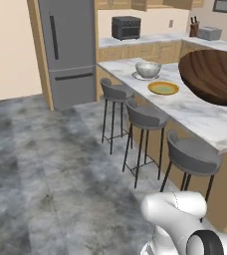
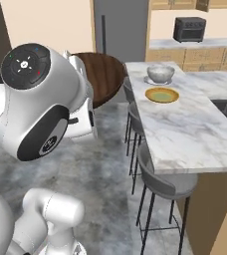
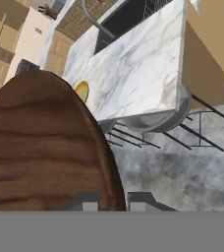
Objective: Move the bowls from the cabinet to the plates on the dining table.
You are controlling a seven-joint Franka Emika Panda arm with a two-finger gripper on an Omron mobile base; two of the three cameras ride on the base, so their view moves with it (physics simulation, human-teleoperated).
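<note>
gripping the wooden bowl (image 3: 45, 142) by its rim, the hand (image 3: 113, 201) hangs raised beside the dining table (image 3: 133, 74).

Dark brown grained wooden bowl (image 1: 212, 74) cut off by right edge; in right base view it's half hidden behind white arm. Pale grey plate (image 1: 140, 76) mostly under marbled stone bowl (image 1: 148, 68).

Both base views over dining table (image 1: 205, 117)
</note>
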